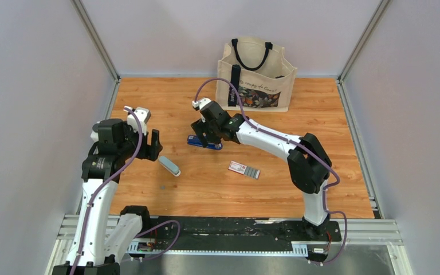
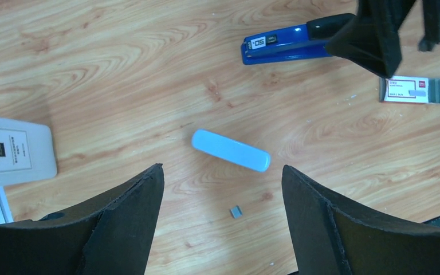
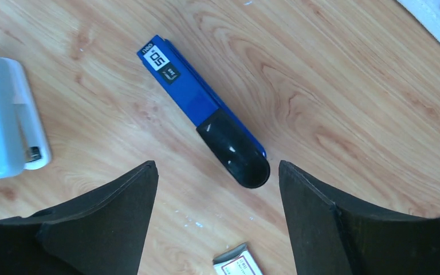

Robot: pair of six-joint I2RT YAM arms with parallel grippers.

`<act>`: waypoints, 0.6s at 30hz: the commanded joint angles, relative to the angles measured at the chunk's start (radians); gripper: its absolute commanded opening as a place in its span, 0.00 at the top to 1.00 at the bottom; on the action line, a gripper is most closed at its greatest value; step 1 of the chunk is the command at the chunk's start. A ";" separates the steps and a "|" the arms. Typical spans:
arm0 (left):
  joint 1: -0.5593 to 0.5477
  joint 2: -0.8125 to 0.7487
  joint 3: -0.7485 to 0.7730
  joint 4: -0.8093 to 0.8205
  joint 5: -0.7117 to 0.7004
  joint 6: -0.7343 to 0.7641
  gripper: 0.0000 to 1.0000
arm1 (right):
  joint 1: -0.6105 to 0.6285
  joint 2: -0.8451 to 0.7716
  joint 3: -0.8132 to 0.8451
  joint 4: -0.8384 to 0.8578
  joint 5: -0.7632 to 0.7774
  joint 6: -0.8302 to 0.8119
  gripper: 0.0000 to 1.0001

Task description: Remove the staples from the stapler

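The dark blue stapler (image 3: 197,106) lies flat and closed on the wooden table, its black end toward my right gripper (image 3: 216,163). That gripper is open and hovers just above it, with nothing held. In the top view the stapler (image 1: 195,141) pokes out to the left from under the right gripper (image 1: 208,137). A tiny grey piece of staples (image 2: 236,212) lies loose on the wood between the fingers of my open, empty left gripper (image 2: 222,167). The same speck of staples (image 1: 162,187) shows near the left gripper (image 1: 153,146).
A pale blue elongated object (image 2: 231,150) lies just beyond the left fingertips. A small red-and-white labelled box (image 1: 244,169) sits right of centre. A canvas tote bag (image 1: 258,74) stands at the back. A white labelled block (image 2: 11,150) shows at the left edge.
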 commanded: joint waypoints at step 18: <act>0.006 -0.004 -0.033 -0.025 0.135 0.114 0.15 | -0.036 0.161 0.114 -0.028 -0.054 -0.185 0.25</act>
